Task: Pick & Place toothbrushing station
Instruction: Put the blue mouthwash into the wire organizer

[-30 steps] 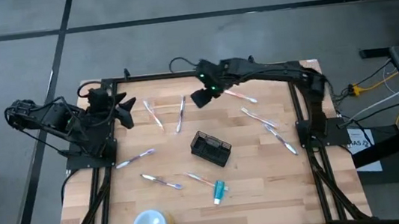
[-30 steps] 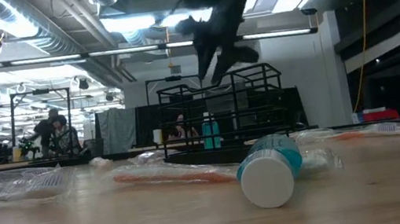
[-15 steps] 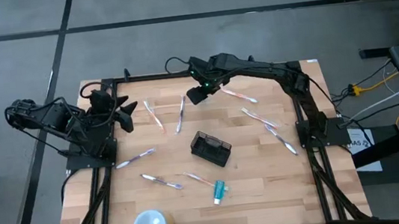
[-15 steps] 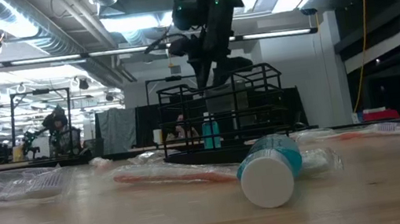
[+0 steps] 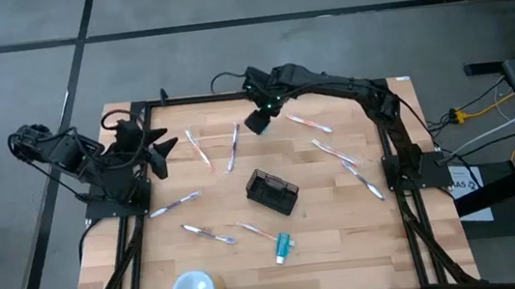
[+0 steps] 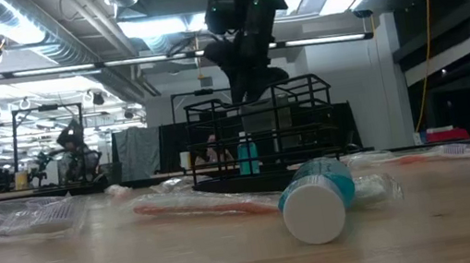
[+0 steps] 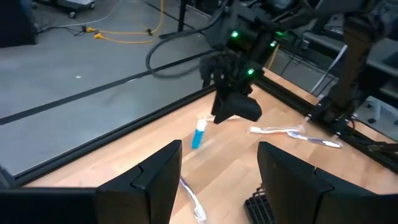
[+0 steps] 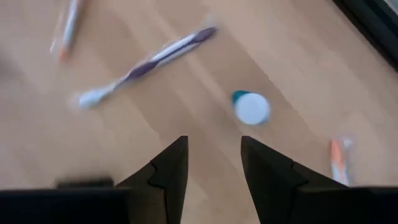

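toothbrushing station (image 5: pixel 273 191) mid-table, right gripper (image 5: pixel 257 121) well apart

The right gripper (image 5: pixel 257 122) now sits a little farther from its own arm's base than a second ago, having edged slightly toward the table's far edge. Its fingers (image 8: pixel 168 171) stand apart with nothing between them. In the low view it hangs lower behind the toothbrushing station (image 6: pixel 264 136) than at the start. The left gripper (image 5: pixel 159 148) is turned slightly, its fingers spread and pointing toward the right gripper.
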Tool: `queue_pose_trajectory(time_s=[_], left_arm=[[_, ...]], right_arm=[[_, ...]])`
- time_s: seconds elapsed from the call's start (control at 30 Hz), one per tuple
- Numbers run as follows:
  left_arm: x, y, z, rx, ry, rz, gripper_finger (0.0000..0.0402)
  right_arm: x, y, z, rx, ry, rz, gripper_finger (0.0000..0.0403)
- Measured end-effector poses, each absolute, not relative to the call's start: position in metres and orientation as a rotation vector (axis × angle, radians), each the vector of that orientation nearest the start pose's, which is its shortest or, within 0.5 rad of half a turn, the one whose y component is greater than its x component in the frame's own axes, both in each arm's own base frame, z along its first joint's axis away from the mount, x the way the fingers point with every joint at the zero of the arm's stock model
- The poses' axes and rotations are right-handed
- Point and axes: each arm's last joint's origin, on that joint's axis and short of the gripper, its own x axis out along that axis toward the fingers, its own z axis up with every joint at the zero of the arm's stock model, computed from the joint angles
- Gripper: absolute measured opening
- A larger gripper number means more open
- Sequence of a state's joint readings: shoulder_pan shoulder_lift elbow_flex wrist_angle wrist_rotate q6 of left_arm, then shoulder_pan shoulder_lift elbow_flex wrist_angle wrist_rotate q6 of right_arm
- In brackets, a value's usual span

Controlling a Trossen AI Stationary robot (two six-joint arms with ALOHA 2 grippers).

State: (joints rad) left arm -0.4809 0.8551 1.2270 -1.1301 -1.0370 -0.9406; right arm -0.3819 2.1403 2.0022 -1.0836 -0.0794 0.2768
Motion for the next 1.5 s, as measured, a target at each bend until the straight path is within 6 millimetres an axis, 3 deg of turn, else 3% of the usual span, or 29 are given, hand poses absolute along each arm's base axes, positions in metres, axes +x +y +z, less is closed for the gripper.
queue_pose_trajectory(time_s=[0.37,0.5,0.67,0.97,1.5], left_arm=[[0.108,-0.033,0.394,-0.360,0.230,0.688,0.0207],[0.111,-0.035,0.393,-0.347,0.223,0.705,0.0207],[0.114,-0.036,0.392,-0.308,0.214,0.730,0.0207],[0.114,-0.036,0.392,-0.281,0.225,0.727,0.0207],[0.110,-0.034,0.393,-0.260,0.244,0.702,0.0207]], right_arm=[[0.422,-0.142,0.260,-0.134,1.239,0.015,0.0151],[0.423,-0.136,0.260,-0.273,1.275,0.039,0.0151],[0.423,-0.138,0.260,-0.286,1.277,0.030,0.0151],[0.418,-0.166,0.262,-0.002,1.189,-0.102,0.0151],[0.403,-0.198,0.263,0.095,1.138,-0.018,0.0151]])
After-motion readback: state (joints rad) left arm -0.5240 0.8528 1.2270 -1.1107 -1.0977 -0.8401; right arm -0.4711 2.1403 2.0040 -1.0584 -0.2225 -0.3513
